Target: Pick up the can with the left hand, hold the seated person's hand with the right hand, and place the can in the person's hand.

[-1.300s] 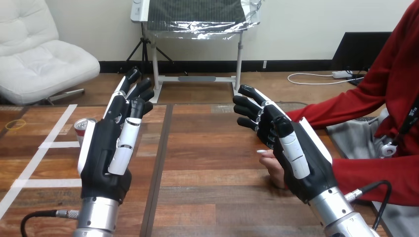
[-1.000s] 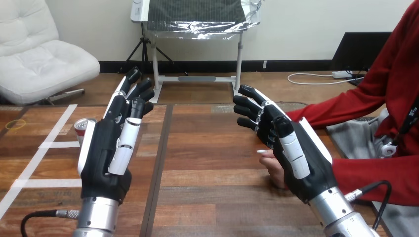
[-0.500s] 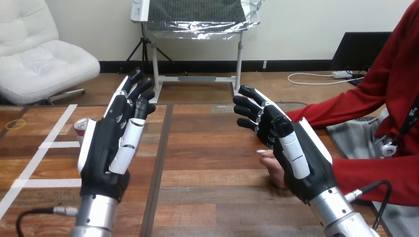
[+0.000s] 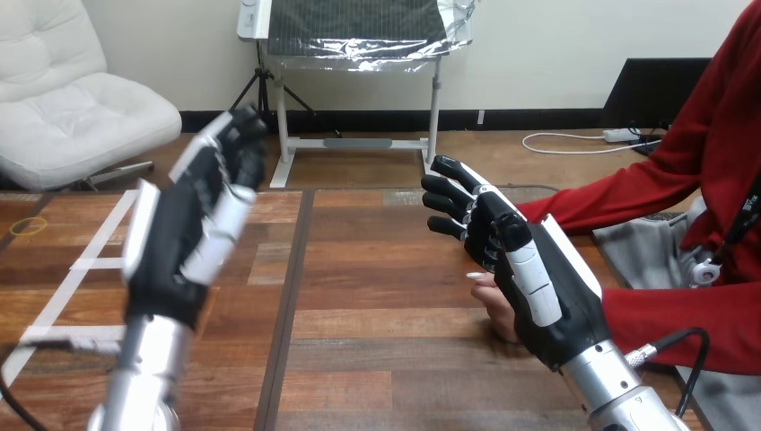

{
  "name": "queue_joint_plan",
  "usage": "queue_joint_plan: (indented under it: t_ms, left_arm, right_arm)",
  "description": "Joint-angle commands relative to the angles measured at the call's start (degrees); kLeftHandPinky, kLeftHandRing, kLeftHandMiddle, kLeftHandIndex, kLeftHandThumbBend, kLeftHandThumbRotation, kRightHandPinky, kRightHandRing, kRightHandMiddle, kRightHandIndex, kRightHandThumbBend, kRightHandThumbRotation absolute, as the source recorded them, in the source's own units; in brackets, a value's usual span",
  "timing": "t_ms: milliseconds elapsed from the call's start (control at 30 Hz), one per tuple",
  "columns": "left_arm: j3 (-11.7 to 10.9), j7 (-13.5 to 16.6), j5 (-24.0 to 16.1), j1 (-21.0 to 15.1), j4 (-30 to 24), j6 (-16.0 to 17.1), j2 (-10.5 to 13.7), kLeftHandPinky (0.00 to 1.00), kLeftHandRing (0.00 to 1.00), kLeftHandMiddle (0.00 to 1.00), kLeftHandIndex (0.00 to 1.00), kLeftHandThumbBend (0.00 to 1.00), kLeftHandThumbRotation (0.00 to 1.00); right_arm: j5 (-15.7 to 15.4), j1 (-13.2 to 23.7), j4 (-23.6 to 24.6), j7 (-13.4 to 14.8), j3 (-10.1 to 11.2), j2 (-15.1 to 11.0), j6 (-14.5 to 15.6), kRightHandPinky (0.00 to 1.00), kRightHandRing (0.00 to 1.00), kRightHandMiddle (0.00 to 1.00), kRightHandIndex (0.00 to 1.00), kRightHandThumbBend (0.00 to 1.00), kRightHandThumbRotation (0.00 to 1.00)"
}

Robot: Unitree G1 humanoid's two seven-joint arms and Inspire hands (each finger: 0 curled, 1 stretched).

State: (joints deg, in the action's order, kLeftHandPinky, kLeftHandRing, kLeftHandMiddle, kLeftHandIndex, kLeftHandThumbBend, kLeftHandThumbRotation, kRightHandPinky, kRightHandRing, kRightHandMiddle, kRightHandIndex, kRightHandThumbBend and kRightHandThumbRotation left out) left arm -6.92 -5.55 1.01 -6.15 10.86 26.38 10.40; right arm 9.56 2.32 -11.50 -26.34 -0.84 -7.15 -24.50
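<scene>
The person's hand [image 4: 496, 305] lies at about 4 o'clock on the tabletop [image 4: 377, 296], mostly hidden behind the right robot hand [image 4: 531, 285]. That robot hand's fingers are spread and released, and whether the two touch cannot be told. At 9 o'clock the left robot hand [image 4: 184, 233] is raised and blurred, its fingers straight and empty.

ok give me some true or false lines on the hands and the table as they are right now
1. The right hand is open, with its fingers fairly straight. True.
2. The right hand is curled round the person's hand. False: the person's hand rests on the table close beside it, with no fingers closed round it.
3. The left hand has straight fingers and holds nothing. True.
4. The person's hand lies at the view's left. False: it is at the right, by the right hand.
5. White tape marks the table's left part. True.
</scene>
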Motion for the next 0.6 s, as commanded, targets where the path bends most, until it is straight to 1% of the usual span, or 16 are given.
queue_joint_plan:
  t_ms: [0, 133, 267, 367, 433, 567]
  left_arm:
    - [-1.8, 1.8, -2.1, -9.1, 4.1, 1.7, 3.3, 0.83, 0.85, 0.85, 0.85, 0.50, 0.74]
    - [-2.1, 3.1, -4.3, -12.9, 8.5, 2.2, 5.2, 0.85, 0.85, 0.85, 0.85, 0.49, 0.75]
    - [-2.0, 3.7, -4.8, -14.9, 11.2, 2.3, 6.2, 0.86, 0.86, 0.86, 0.85, 0.49, 0.76]
    - [-2.1, 3.7, -5.0, -17.1, 13.7, 1.4, 7.0, 0.87, 0.87, 0.86, 0.85, 0.48, 0.75]
    - [-1.7, 4.4, -6.5, -18.4, 15.5, 1.3, 8.1, 0.87, 0.87, 0.86, 0.86, 0.48, 0.75]
    - [-1.3, 4.6, -7.7, -20.6, 18.8, 1.8, 9.5, 0.85, 0.86, 0.86, 0.86, 0.46, 0.76]
  right_arm:
    - [1.3, 3.5, 0.8, 0.0, 0.7, -0.2, 0.0, 0.88, 0.91, 0.91, 0.93, 0.77, 1.00]
    - [1.2, 3.7, 0.5, -0.1, 0.7, -0.3, -0.5, 0.88, 0.91, 0.90, 0.93, 0.77, 1.00]
    - [1.2, 3.7, 0.6, -0.2, 0.7, -0.3, -0.6, 0.88, 0.91, 0.91, 0.93, 0.76, 1.00]
    - [1.4, 3.7, 0.6, -0.4, 0.8, -0.4, -0.8, 0.88, 0.91, 0.91, 0.94, 0.74, 1.00]
    - [1.2, 3.7, 0.8, -0.3, 0.8, -0.5, -0.6, 0.88, 0.91, 0.91, 0.94, 0.74, 1.00]
    - [1.0, 3.6, 1.2, 0.1, 0.8, -0.4, -0.1, 0.88, 0.91, 0.91, 0.94, 0.75, 1.00]
